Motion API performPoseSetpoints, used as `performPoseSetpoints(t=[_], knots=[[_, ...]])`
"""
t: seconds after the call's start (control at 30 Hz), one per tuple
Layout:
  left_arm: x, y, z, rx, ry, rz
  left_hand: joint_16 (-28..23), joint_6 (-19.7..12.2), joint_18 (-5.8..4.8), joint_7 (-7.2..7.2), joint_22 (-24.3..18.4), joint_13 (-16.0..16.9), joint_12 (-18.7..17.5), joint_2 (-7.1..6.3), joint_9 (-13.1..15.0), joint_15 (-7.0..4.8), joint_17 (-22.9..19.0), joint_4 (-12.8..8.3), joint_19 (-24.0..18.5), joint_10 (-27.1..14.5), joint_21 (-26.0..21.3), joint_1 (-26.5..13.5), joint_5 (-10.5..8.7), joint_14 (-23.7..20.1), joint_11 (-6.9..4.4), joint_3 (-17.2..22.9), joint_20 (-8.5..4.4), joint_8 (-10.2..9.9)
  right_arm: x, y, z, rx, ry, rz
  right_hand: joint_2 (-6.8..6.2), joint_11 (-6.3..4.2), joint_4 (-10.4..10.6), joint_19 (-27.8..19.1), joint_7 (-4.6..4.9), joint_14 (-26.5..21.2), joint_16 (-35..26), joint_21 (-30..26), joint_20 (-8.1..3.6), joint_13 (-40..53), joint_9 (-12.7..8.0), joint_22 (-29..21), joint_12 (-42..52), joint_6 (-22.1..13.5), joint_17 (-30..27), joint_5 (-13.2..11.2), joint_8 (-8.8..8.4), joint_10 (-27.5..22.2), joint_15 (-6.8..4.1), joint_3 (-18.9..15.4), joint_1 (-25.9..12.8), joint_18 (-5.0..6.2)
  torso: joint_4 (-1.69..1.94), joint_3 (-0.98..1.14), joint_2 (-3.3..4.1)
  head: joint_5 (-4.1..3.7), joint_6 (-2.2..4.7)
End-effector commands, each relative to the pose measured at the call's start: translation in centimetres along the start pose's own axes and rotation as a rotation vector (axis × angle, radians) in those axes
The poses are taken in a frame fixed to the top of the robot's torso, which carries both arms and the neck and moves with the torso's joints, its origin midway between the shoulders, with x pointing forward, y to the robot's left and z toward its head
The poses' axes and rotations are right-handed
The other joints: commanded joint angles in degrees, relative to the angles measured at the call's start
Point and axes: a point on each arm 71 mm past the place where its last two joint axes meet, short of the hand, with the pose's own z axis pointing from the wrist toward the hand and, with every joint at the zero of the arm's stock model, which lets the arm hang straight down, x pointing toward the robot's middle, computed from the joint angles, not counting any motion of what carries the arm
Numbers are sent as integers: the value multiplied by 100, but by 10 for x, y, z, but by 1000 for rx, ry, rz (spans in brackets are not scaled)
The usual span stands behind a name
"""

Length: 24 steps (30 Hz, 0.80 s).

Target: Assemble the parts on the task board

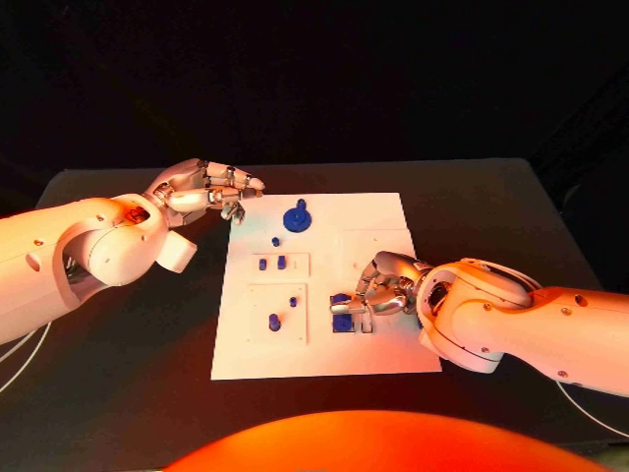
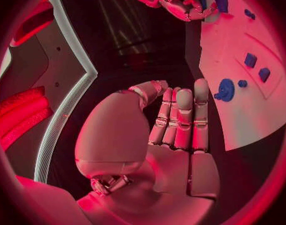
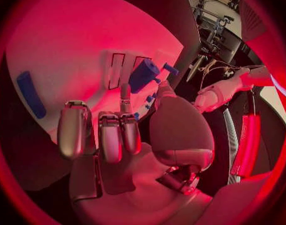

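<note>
Our right hand (image 1: pixel 375 288) sits low over the board (image 1: pixel 385 218), fingers curled onto a blue part (image 1: pixel 347 313) at its near right; we cannot tell whether it truly grips it. Our left hand (image 1: pixel 205 190) hovers by the board's far left corner, fingers together, holding nothing. Nearby lies a gear (image 1: pixel 298 217).

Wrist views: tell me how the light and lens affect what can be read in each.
Left wrist view: heavy red light, fisheye bends the task board edge, yet the blue gear reads clearly. Right wrist view: same red wash, the right hand blocks part of the board, far parts small and soft.
</note>
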Motion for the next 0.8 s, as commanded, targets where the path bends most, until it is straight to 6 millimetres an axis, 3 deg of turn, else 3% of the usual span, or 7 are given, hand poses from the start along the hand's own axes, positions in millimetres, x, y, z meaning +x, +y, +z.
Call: performPoseSetpoints(t=[0.03, 0.17, 0.6, 0.8], knots=[[1, -1, 0, 9, 6, -8, 32, -51, 90, -8, 4, -8, 43, -12, 10, 15, 11, 23, -31, -48, 35, -58, 28, 21, -6, 23, -7, 23, 0, 1, -3, -21, -10, -18, 177, -46, -4, 116, 10, 598, 30, -26, -25, 1510, 17, 639, 22, -25, 1510, 35, 45, 595, -41, 86, 84, -26, 6, 4, -1, 0, 2], [1, -1, 0, 9, 4, -8, 32, -51, 90, -8, 4, -8, 43, -12, 10, 15, 11, 23, -31, -48, 35, -58, 28, 21, -6, 23, -7, 23, 1, 0, -7, -32, 4, -20, 340, -52, -23, 124, 4, 598, 30, -22, -28, 1510, 32, 655, 22, -35, 1510, 189, 52, 595, -46, 251, 413, -28, 5, 7, 1, 9, -1], [0, -1, 0, 7, 2, -8, 34, -55, 91, -10, 3, -9, 47, -8, 11, 14, 13, 23, -32, -49, 35, -58, 29, 22, -8, 29, -7, 28, 7, -4, -18, -38, 54, -17, 288, -55, -33, 141, 0, 598, 30, 18, -32, 1510, 37, 690, 22, -37, 1510, 215, 50, 595, -49, 294, 731, -38, -8, 2, -2, 13, -16], [0, -1, 0, 7, 4, -8, 34, -55, 91, -10, 3, -9, 47, -8, 11, 14, 13, 23, -32, -49, 35, -58, 29, 22, -8, 29, -7, 28, 7, -6, -16, -31, 51, -23, 332, -57, -27, 147, 0, 598, 30, 31, -33, 1510, 37, 701, 22, -33, 1510, 258, 49, 595, -50, 317, 784, -41, 7, 2, -4, -4, -8]])
